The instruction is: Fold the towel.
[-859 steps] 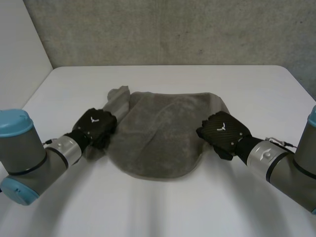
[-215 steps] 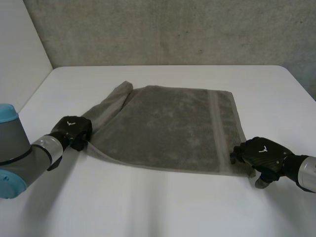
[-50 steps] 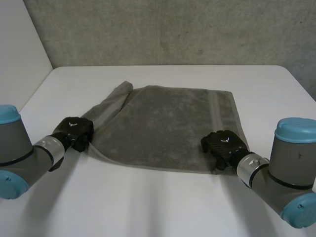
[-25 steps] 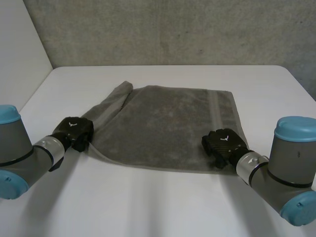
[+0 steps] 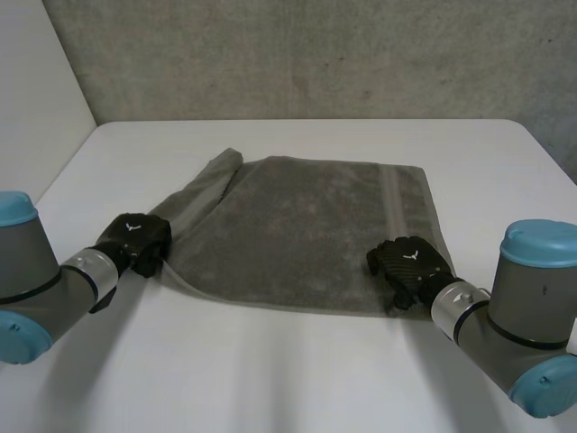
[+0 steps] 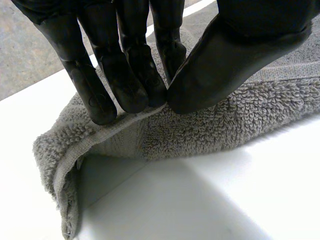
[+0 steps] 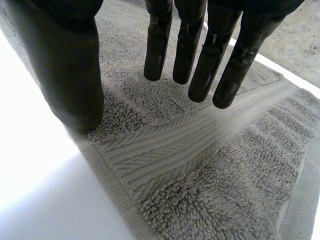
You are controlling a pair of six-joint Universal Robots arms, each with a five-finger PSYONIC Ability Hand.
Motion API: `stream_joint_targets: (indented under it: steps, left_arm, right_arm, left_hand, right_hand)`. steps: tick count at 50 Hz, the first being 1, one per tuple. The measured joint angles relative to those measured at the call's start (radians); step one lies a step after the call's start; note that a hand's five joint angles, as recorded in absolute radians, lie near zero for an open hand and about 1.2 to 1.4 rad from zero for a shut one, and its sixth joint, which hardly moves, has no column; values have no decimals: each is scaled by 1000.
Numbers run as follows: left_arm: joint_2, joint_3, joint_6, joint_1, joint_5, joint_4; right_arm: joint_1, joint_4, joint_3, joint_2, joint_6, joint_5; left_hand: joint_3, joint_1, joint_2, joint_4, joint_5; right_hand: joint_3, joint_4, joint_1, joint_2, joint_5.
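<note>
**Left hand** (image 5: 135, 242): black, on a grey arm with a light-blue cap. It is closed in a pinch. The fingers (image 6: 125, 75) press against the thumb (image 6: 225, 60) with the flat hem (image 6: 107, 135) caught between them, at the near left corner of the towel. Below the pinch the corner is lifted and curls over itself, leaving a hollow above the desk.

**Towel** (image 5: 306, 225): grey terry with a looped pile, roughly rectangular. It lies on the white desk (image 5: 288, 379) at the middle, between the two hands.
- The left side is gathered into a long soft ridge (image 5: 203, 194) that runs from the far corner toward the left hand (the rest lies flat).
- A smooth ribbed woven band (image 5: 393, 212) runs parallel to the right edge.

**Right hand** (image 5: 410, 263): black, on the towel's near edge by the right corner. It is open and grasps nothing.
- Its fingers (image 7: 200, 65) are straight, set side by side and held well apart from the thumb (image 7: 65, 65).
- The thumb tip rests on the pile just inside the edge, with bare desk beside it.
- The fingertips end at the ribbed band, at or just above the cloth (whether they press it cannot be told).
</note>
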Motion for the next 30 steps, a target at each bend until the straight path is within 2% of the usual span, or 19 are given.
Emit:
stream_joint_targets:
  steps: [5, 14, 30]
  left_arm:
    - [0, 0, 0, 0, 0, 0]
    - [-2, 1, 0, 0, 0, 1]
    - [-1, 1, 0, 0, 0, 1]
  right_arm:
    - [0, -8, -2, 7, 0, -1]
    - [0, -10, -6, 13, 1, -10]
    - [0, -8, -6, 21, -7, -14]
  left_hand:
    - [0, 0, 0, 0, 0]
    - [0, 0, 0, 0, 0]
    - [0, 0, 0, 0, 0]
  right_hand:
    - [103, 103, 97, 106, 95]
    - [417, 422, 434, 425, 417]
    - [441, 445, 450, 448, 437]
